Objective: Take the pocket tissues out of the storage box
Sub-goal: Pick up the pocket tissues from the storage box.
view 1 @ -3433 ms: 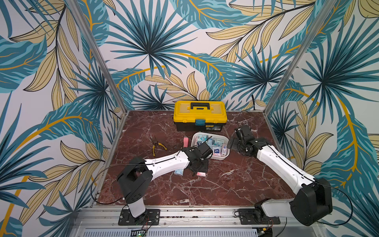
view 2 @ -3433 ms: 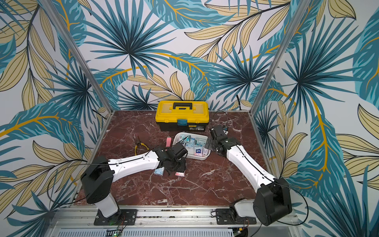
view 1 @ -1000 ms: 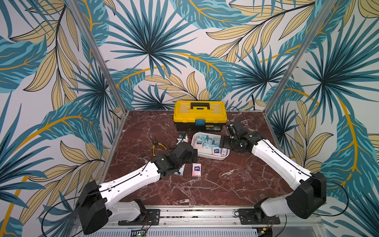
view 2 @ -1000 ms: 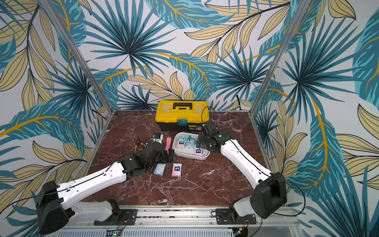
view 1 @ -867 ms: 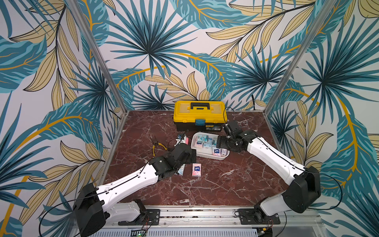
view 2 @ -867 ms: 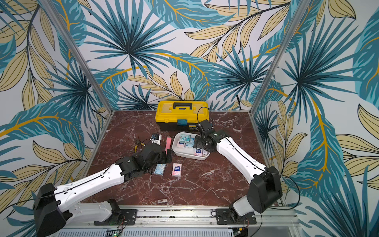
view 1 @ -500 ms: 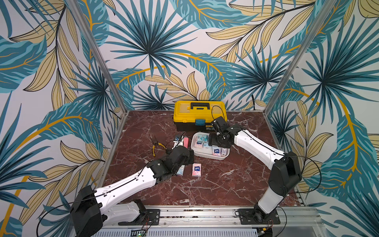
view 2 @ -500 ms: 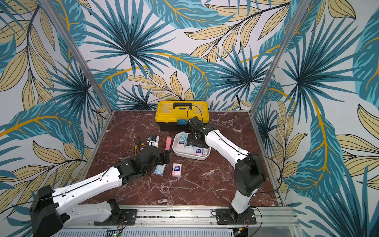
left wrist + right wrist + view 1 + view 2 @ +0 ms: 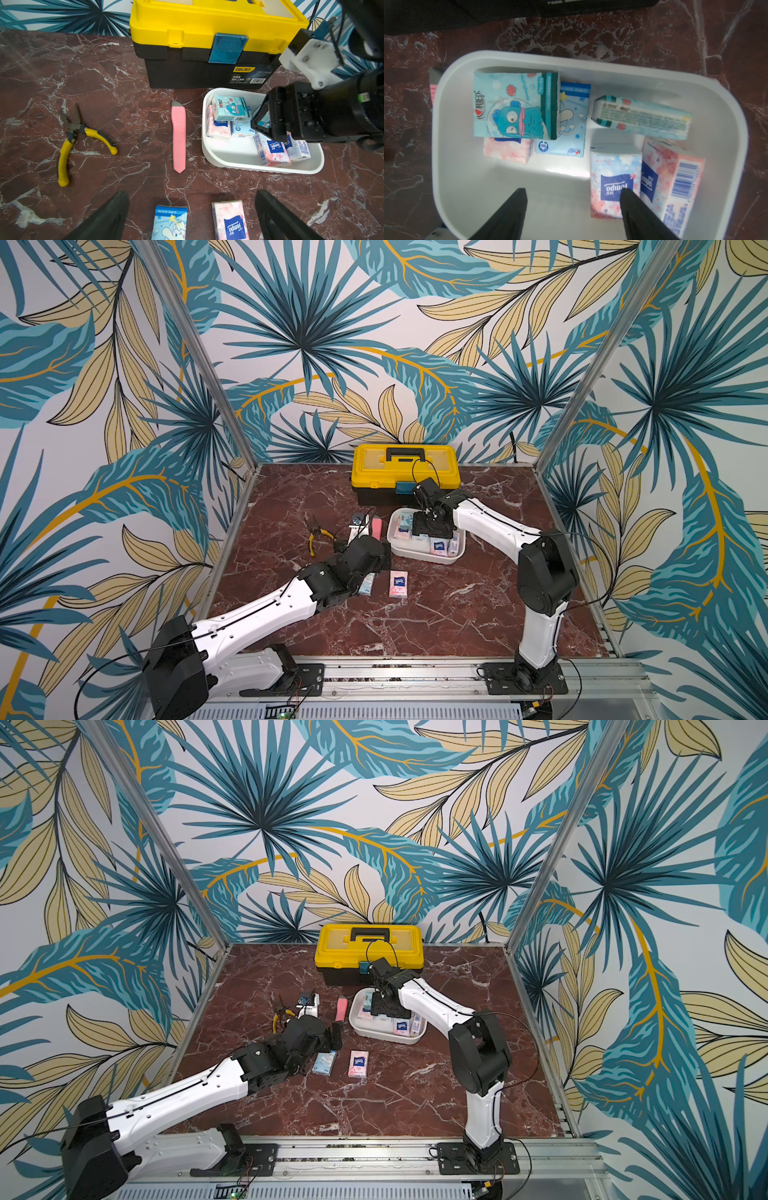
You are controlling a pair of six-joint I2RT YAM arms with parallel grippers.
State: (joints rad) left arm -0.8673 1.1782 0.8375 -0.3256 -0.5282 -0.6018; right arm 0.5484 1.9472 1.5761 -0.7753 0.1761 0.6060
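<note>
Marble tabletop, toolbox just behind storage box

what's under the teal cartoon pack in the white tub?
The teal cartoon pack lies across a pink pack and a light-blue pack in the storage box. Both show only partly; anything else beneath it is hidden.

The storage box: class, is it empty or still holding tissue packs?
Not empty: six pocket tissues lie inside the storage box; two packs lie on the table.
</note>
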